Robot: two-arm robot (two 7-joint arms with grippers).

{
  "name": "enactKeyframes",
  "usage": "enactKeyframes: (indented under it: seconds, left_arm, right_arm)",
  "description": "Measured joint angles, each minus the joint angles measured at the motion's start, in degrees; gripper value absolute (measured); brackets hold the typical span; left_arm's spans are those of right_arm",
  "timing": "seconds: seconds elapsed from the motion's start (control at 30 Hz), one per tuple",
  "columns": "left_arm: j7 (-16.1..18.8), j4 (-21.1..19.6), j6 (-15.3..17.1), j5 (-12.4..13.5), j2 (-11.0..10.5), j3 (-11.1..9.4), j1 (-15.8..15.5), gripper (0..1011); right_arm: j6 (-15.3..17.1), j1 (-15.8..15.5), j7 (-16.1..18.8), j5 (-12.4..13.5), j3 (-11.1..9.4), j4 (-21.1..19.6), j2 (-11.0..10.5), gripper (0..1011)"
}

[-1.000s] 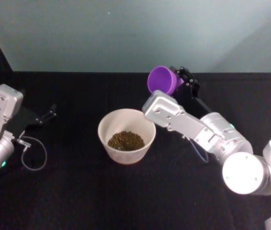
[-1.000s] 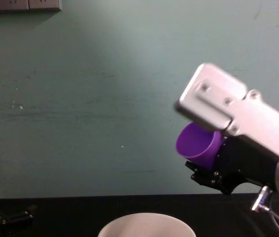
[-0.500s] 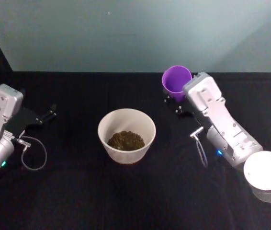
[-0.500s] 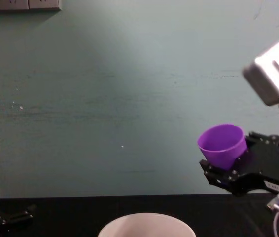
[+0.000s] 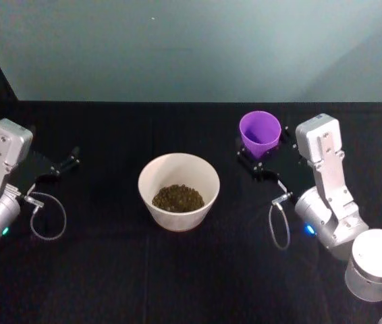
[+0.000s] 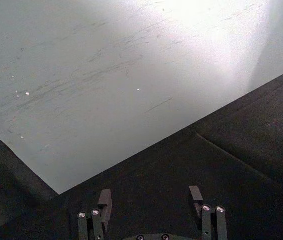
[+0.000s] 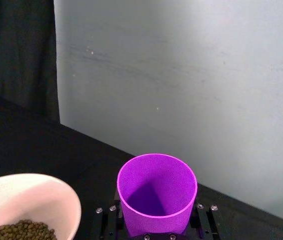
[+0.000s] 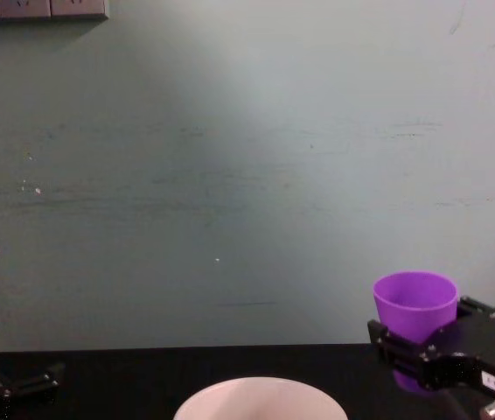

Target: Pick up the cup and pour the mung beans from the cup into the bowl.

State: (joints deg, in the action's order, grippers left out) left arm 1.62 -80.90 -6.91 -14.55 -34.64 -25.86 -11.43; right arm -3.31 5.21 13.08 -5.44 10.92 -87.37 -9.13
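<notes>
Gleaming purple cup [image 5: 260, 132] — smooth, upright

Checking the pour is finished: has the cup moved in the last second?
Yes. The cup, shut in the right gripper, has swung upright, to the robot's right and lower, away from the bowl, which holds the beans.

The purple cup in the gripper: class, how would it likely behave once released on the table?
The cup looks empty inside, so probably very light. It is upright and tapers to a narrow base, so a nudge might tip it. Its smooth plastic wall could slip in the right gripper.
</notes>
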Motion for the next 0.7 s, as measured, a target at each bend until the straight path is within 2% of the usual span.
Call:
enactKeyframes:
  seconds: [0.23,0.37,0.47,0.7]
  left_arm:
    - [0.0,0.0,0.0,0.0,0.0,0.0,0.0,1000]
    - [0.0,0.0,0.0,0.0,0.0,0.0,0.0,1000]
    - [0.0,0.0,0.0,0.0,0.0,0.0,0.0,1000]
    - [0.0,0.0,0.0,0.0,0.0,0.0,0.0,1000]
  right_arm:
    - [-1.7,0.4,-0.5,3.0,0.2,3.8,0.6,715]
    - [-2.8,0.4,-0.6,6.2,-0.4,6.1,1.4,715]
    - [-2.9,0.3,-0.6,7.5,-0.5,7.1,1.6,715]
    - [-2.9,0.2,-0.6,9.0,-0.2,8.2,1.6,715]
